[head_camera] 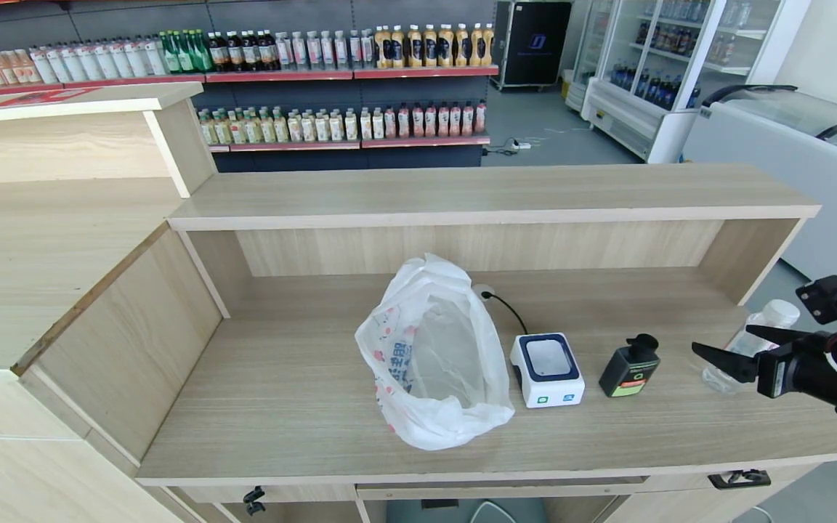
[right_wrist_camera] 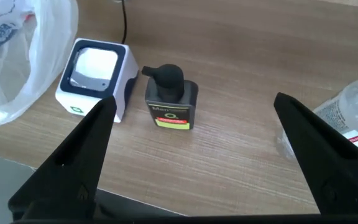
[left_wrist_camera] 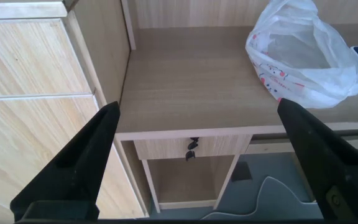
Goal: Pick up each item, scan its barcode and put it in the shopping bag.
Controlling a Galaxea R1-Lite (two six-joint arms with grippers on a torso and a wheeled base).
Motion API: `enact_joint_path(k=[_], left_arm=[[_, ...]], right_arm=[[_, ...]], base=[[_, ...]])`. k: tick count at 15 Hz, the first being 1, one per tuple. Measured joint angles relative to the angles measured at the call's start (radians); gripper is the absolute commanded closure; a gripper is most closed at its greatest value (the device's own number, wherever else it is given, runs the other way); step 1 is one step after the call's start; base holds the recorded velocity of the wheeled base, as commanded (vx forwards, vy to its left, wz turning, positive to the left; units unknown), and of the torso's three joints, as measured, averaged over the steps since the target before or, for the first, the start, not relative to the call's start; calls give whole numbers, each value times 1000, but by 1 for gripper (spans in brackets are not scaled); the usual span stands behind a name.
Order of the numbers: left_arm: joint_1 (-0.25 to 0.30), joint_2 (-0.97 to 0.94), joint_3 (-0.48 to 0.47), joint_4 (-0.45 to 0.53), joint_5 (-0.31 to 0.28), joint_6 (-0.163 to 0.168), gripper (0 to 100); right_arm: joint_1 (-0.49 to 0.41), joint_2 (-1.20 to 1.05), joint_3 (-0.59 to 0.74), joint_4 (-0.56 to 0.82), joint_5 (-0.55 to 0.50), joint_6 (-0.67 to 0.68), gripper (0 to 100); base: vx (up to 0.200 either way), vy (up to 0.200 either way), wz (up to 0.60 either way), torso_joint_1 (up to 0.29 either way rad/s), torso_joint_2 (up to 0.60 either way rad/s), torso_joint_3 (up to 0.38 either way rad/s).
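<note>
1. Left gripper (left_wrist_camera: pixel 199 104): fingers spread wide, nothing between them; held well up off the near left corner of the counter (head_camera: pixel 280 392), well apart from every item.
2. Right gripper (head_camera: pixel 721 339): fingers spread, holding nothing; poised over the right end of the counter, pointing toward the robot's left.
3. Clear bottle (right_wrist_camera: pixel 353 109): nearest item to the right gripper, just beside and partly under its fingers in the head view. Seemingly upright, long axis vertical, white cap on top.
4. Black bottle (head_camera: pixel 631 367): upright, pump head on top, label facing the robot. To the left of the right gripper, between clear bottle and scanner, touching neither.
5. Scanner (head_camera: pixel 547 369): white, window facing up, just left of the black bottle, cable trailing back.
6. Bag (head_camera: pixel 433 356): white plastic, mouth open upward, just beside the scanner's left; apparently nothing inside yet.
7. Judgement: right arm far nearer both bottles; grasp best set across the clear bottle's long axis.
</note>
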Motion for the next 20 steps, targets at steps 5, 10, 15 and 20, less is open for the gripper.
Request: enact_joint_path(k=[5,10,15,20], left_arm=[[0,0,0,0,0,0,0],[0,0,0,0,0,0,0],[0,0,0,0,0,0,0],[0,0,0,0,0,0,0]], right_arm=[[-64,156,-90,31,33,-45,0],[-55,287,-198,101,119,-155,0],[-4,410,-320,126,209,-208,0],[57,491,-351,126,280,-217,0]], base=[[0,0,0,0,0,0],[0,0,0,0,0,0],[0,0,0,0,0,0],[0,0,0,0,0,0]])
